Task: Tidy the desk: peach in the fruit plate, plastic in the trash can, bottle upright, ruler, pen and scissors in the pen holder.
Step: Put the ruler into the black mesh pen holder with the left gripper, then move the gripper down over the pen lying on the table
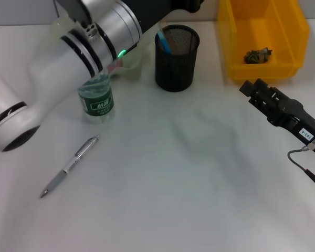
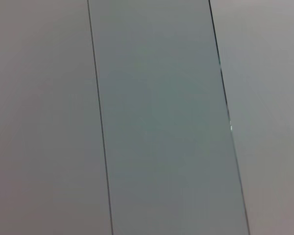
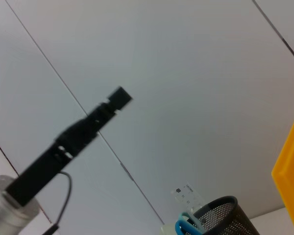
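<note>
Fingers of the left gripper (image 3: 120, 97), raised near the pen holder (image 1: 177, 60), and the right gripper (image 1: 250, 88) beside the yellow bin (image 1: 262, 63) cannot be judged apart or together (nothing visibly held), so the pen (image 1: 69, 166), lying on the table (image 1: 199, 184) near the upright bottle (image 1: 96, 101), seems next, calling for a low pinch across its barrel.
</note>
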Motion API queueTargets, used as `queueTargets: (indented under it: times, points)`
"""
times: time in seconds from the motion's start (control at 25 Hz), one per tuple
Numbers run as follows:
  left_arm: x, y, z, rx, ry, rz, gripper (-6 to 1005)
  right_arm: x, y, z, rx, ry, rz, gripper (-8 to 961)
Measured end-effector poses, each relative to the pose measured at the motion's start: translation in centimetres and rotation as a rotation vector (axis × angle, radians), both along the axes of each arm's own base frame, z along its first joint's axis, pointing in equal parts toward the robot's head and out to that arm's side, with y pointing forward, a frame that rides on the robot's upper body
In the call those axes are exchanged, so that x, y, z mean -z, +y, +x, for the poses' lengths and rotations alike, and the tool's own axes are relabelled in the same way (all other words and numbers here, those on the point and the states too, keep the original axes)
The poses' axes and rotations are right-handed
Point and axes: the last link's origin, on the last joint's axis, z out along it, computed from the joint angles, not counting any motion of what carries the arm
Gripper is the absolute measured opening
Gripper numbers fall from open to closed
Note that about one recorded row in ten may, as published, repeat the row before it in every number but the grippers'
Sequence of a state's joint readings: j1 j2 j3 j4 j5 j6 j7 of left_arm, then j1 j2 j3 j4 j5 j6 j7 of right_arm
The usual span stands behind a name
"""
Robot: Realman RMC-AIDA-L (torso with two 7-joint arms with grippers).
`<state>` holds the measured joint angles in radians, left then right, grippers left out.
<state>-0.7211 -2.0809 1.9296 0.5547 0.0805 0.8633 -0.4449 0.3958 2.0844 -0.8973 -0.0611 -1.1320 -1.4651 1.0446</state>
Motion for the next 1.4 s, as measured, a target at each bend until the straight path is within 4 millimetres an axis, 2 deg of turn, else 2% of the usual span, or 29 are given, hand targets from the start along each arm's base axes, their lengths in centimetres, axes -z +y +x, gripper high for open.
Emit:
queueTargets:
  times: [0.08,0.12,0.32,0.4,0.48,0.64,0.84,0.88,1.08,1.16,1.4]
  points:
    - [0.0,0.0,0.0,0.0,0.0,0.0,460,-0.1,0.0,0.0,-0.001,-0.001,0.001,587]
    - [-0.6,-1.3,-0.5,0.009,-0.03,0.009,460,-0.1,0.1,0.0,-0.005,-0.003,0.002,587]
    - [-1.0,-2.4,-1.0,0.012,-0.044,-0.002,458,-0.4,0.5,-0.3,-0.031,-0.019,0.007,588]
    - [-2.1,-3.7,-2.0,-0.017,-0.082,-0.076,458,-0.4,0.6,-0.5,-0.039,-0.021,0.009,588]
    - [-2.4,-3.8,-2.2,-0.024,-0.086,-0.091,457,-0.5,0.7,-0.6,-0.05,-0.02,0.01,588]
    - [-4.2,-4.8,-3.7,-0.056,-0.047,-0.226,456,-0.9,0.9,-1.0,-0.087,-0.023,0.018,589]
    - [-5.6,-5.7,-4.9,-0.075,0.024,-0.355,455,-0.9,0.7,-1.6,-0.157,-0.055,-0.008,589]
    - [-6.6,-6.5,-6.0,-0.07,0.093,-0.449,455,-0.8,0.6,-1.7,-0.171,-0.061,-0.016,589]
    - [-8.5,-7.3,-7.2,-0.089,0.167,-0.549,455,-0.7,0.5,-1.8,-0.189,-0.069,-0.029,588]
    - [-10.3,-7.1,-8.2,-0.228,0.281,-0.596,455,-0.6,0.4,-1.9,-0.196,-0.072,-0.03,588]
    - [-10.4,-6.8,-9.6,-0.433,0.482,-0.665,457,-0.4,-0.4,-2.7,-0.35,-0.156,-0.102,589]
